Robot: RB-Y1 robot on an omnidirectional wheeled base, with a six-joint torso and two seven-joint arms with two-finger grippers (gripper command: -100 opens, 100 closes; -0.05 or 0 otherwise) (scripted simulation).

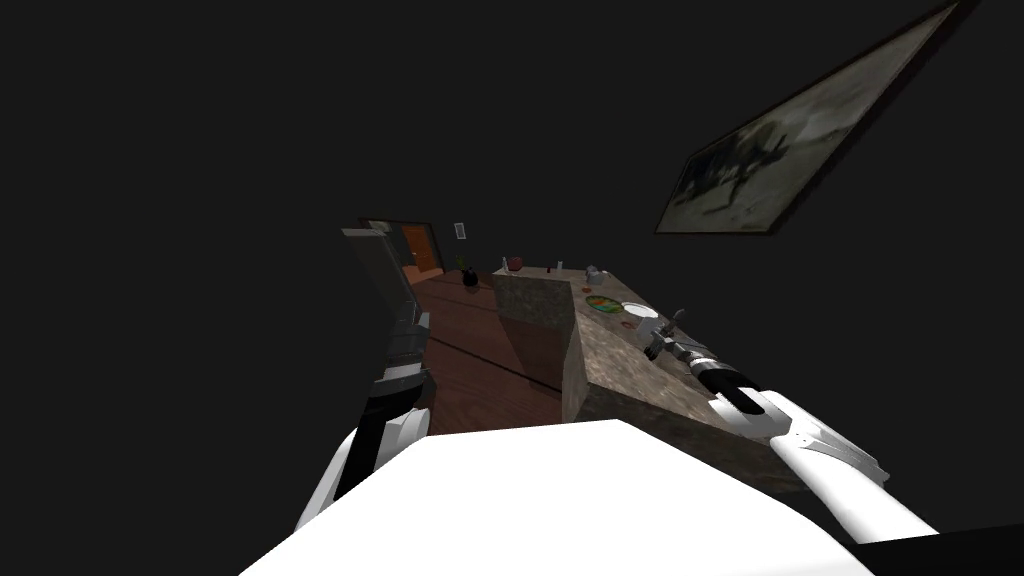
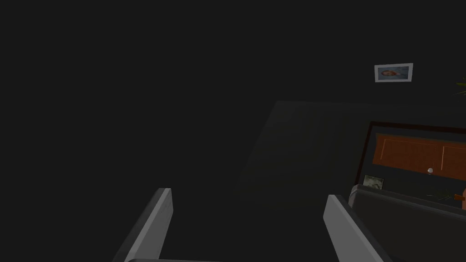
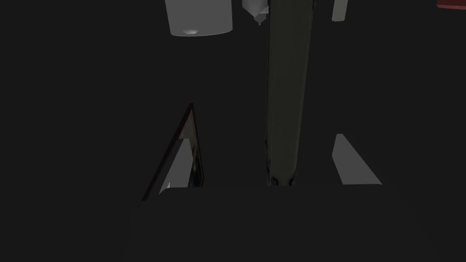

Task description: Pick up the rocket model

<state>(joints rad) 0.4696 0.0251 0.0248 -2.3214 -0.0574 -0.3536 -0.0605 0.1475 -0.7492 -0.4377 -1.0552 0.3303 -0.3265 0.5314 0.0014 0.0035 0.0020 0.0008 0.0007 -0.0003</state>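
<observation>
Right gripper (image 3: 260, 138) hovers near the counter's (image 1: 640, 390) right edge, fingers spread around what is probably the rocket model (image 3: 289, 91), a dark column, not touching it; closing and lifting remain. Left gripper (image 2: 249, 193) hangs open, raised aside.

Counter (image 1: 620, 372) mottled grey-brown; floor (image 1: 470, 345) dark reddish-brown; door (image 1: 421, 250) orange; plate (image 1: 640, 310) white.

A mottled table (image 1: 620, 368) stood right of the wooden floor (image 1: 470, 350), carrying a white plate (image 1: 640, 310) and a multicoloured plate (image 1: 602, 302) at its far half. An orange door (image 1: 420, 248) stood beyond.
</observation>
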